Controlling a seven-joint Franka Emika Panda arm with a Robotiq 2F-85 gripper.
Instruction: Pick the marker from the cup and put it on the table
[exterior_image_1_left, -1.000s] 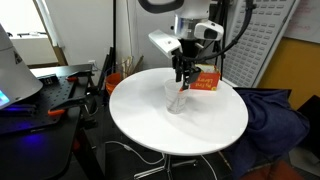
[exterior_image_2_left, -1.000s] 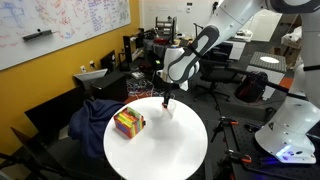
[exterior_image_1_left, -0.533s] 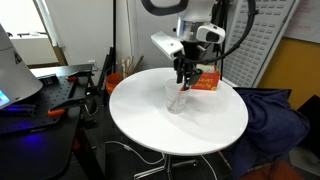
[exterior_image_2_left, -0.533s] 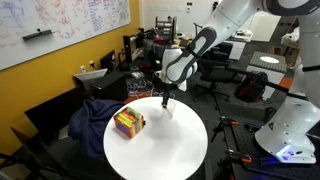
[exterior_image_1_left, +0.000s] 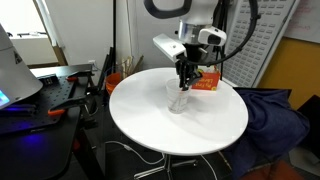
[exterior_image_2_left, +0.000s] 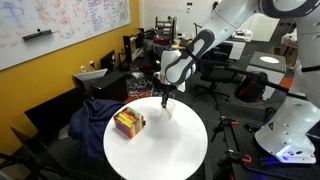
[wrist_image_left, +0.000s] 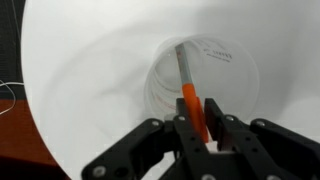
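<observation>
Near the middle of the round white table (exterior_image_1_left: 150, 130), a little toward its far edge in an exterior view: clear cup (exterior_image_1_left: 178, 101), upright on the top; beyond it, close to that same edge and apart from the cup, orange-red box (exterior_image_1_left: 207, 82). Directly over the cup: claw (exterior_image_1_left: 185, 77), hung from the white arm (exterior_image_1_left: 190, 38) and pointed straight down.

Seen from the wrist view: claw (wrist_image_left: 198, 115) still closing around the marker (wrist_image_left: 190, 98); dark fingers (wrist_image_left: 215, 122) on either side of the orange shaft, not yet pressed against it; grip about to be taken on the upper, orange part; pale grey lower end slanted down inside the rim of the cup (wrist_image_left: 225, 75), so marker not yet lifted clear; whether that end touches the bottom, not discernible; bare white top of the table (wrist_image_left: 80, 70) all round the cup.

Seen in an exterior view: claw (exterior_image_2_left: 166, 99) just above the faint cup (exterior_image_2_left: 168, 111), toward the far edge of the table (exterior_image_2_left: 160, 150); box (exterior_image_2_left: 128, 123), multicoloured on its near face, by the edge closest to a heap of dark blue cloth (exterior_image_2_left: 95, 118) and well apart from the cup; marker too small to make out.

Off the table: dark cluttered desk (exterior_image_1_left: 50, 95) beside it in an exterior view; whiteboard (exterior_image_2_left: 70, 25) on the yellow wall behind.
</observation>
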